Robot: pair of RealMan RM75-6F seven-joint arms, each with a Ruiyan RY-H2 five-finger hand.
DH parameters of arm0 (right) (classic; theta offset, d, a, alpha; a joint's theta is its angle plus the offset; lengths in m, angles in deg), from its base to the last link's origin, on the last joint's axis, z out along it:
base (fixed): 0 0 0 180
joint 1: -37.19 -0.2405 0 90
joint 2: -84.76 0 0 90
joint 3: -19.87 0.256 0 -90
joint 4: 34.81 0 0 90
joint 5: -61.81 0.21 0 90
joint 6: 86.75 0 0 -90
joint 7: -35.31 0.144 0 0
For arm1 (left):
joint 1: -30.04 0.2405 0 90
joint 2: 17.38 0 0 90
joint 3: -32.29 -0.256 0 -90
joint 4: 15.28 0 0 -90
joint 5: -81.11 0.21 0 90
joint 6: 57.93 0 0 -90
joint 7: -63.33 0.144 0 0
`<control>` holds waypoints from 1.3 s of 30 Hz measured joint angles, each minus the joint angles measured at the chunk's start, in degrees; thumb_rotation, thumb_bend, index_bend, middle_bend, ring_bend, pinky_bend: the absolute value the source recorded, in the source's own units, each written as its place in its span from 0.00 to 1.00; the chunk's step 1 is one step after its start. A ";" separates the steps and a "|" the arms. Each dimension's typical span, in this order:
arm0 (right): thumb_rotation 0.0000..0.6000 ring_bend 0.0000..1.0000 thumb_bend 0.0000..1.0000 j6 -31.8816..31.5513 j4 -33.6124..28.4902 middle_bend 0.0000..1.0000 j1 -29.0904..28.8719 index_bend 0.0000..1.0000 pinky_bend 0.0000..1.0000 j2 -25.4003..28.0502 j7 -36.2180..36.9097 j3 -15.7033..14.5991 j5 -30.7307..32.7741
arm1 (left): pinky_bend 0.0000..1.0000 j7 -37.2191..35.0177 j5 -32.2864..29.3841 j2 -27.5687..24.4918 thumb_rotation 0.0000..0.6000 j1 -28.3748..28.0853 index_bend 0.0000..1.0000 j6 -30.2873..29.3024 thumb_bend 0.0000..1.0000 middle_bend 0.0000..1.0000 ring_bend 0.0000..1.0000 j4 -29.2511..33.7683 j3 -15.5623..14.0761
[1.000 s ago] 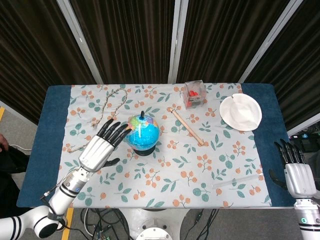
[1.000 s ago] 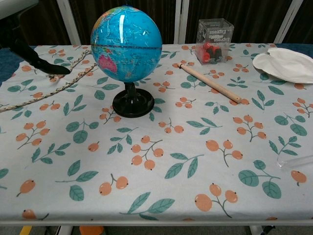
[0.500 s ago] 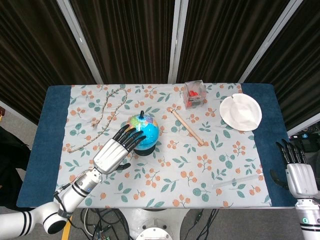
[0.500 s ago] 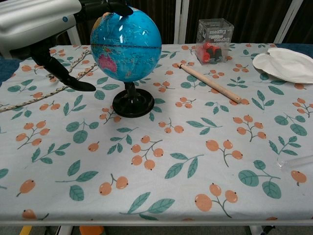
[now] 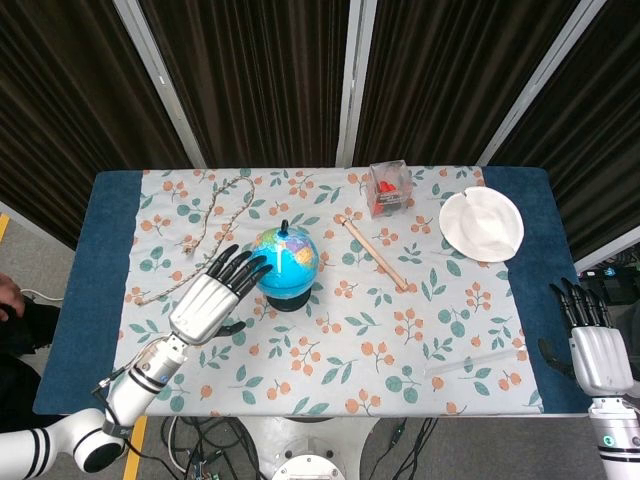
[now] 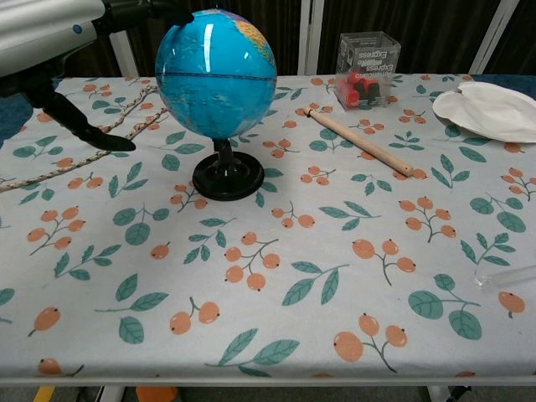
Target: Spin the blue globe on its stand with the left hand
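Left hand is hovering with fingers spread wide, holding nothing, its fingertips lying at the left side of the blue globe; contact cannot be told. The globe is standing upright on its black stand, centre-left on the floral tablecloth. Right hand is hovering open at the table's right edge, well apart.

My left hand hovers just left of the blue globe, my fingers reaching toward its top.
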 measured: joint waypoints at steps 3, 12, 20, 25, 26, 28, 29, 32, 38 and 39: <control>1.00 0.00 0.26 0.02 -0.05 0.00 0.02 0.00 0.00 0.01 -0.09 0.01 0.08 | 0.03 0.25 -1.35 -0.66 1.00 0.77 0.09 -0.64 0.09 0.07 0.13 -0.14 0.17; 1.00 0.00 0.26 0.03 -0.18 0.00 -0.02 0.00 0.00 -0.02 -0.29 -0.02 0.01 | 0.03 -0.52 -0.93 -1.80 1.00 1.96 0.09 -3.00 0.09 0.07 0.08 -0.13 0.60; 1.00 0.00 0.26 0.25 -0.34 0.00 -0.25 0.00 0.00 -0.15 -0.17 -0.01 -0.14 | 0.03 -2.05 4.73 -0.98 1.00 0.53 0.09 -2.90 0.09 0.07 0.07 0.35 -0.44; 1.00 0.00 0.26 0.46 -0.42 0.00 -0.57 0.00 0.00 -0.40 -0.16 0.06 -0.32 | 0.03 -2.38 4.67 0.20 1.00 -0.73 0.09 -1.22 0.09 0.07 0.07 0.30 -0.19; 1.00 0.00 0.26 0.51 -0.40 0.00 -0.58 0.00 0.00 -0.42 -0.10 0.06 -0.24 | 0.03 -2.39 4.63 0.41 1.00 -0.93 0.09 -0.93 0.09 0.07 0.07 0.20 -0.15; 1.00 0.00 0.26 0.54 -0.37 0.00 -0.60 0.00 0.00 -0.45 -0.02 0.06 -0.24 | 0.03 -2.40 4.53 0.80 1.00 -1.31 0.09 -0.25 0.09 0.07 0.07 -0.08 -0.16; 1.00 0.00 0.26 0.50 -0.37 0.00 -0.62 0.00 0.00 -0.44 -0.01 0.07 -0.29 | 0.03 -2.39 4.46 0.97 1.00 -1.47 0.09 0.06 0.09 0.08 0.07 -0.23 -0.18; 1.00 0.00 0.26 0.42 -0.41 0.00 -0.67 0.00 0.00 -0.40 0.03 0.12 -0.35 | 0.03 -2.48 4.00 1.60 1.00 -1.92 0.09 0.91 0.09 0.08 0.07 -0.91 -0.21; 1.00 0.00 0.26 0.54 -0.28 0.00 -0.67 0.00 0.00 -0.45 0.18 0.04 -0.24 | 0.03 -2.71 3.11 2.24 1.00 -2.24 0.09 1.57 0.09 0.08 0.07 -1.68 -0.22; 1.00 0.00 0.26 0.51 -0.24 0.00 -0.65 0.00 0.00 -0.46 0.21 0.04 -0.24 | 0.03 -2.61 3.01 2.23 1.00 -2.23 0.09 1.59 0.09 0.08 0.07 -1.74 -0.23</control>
